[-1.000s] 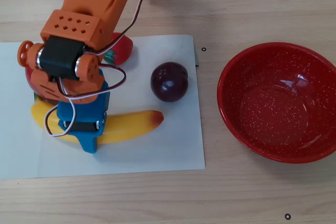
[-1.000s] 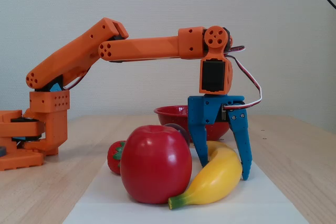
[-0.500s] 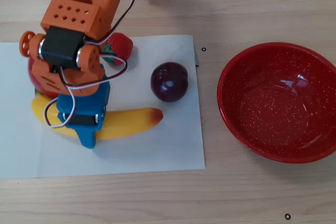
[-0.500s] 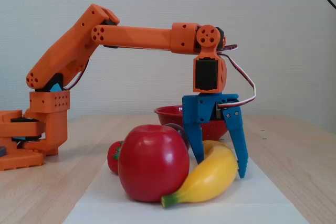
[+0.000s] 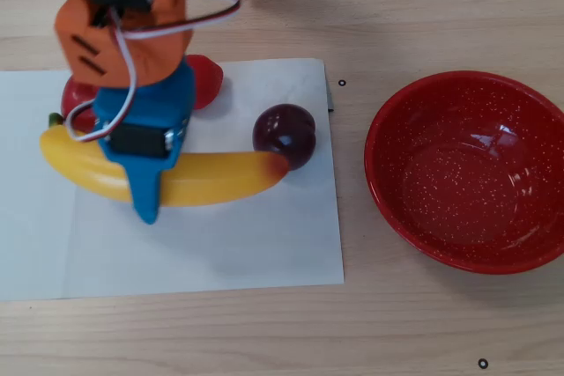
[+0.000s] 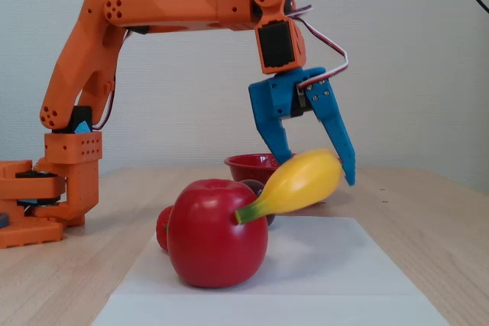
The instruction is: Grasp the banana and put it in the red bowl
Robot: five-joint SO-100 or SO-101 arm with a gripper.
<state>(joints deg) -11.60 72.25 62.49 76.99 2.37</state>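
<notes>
Above the white paper sheet [image 6: 306, 265], your blue gripper [image 6: 317, 169] clamps its fingers around the banana [image 6: 294, 185], holding it clear of the table, tilted stem-down beside the red apple [image 6: 216, 230]; the red bowl [image 5: 467, 173] sits well apart.

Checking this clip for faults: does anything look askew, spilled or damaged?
Nothing spilled or damaged. The banana hangs tilted in the end effector, stem end low by the apple, clear of the paper. The red bowl sits upright and empty.
</notes>
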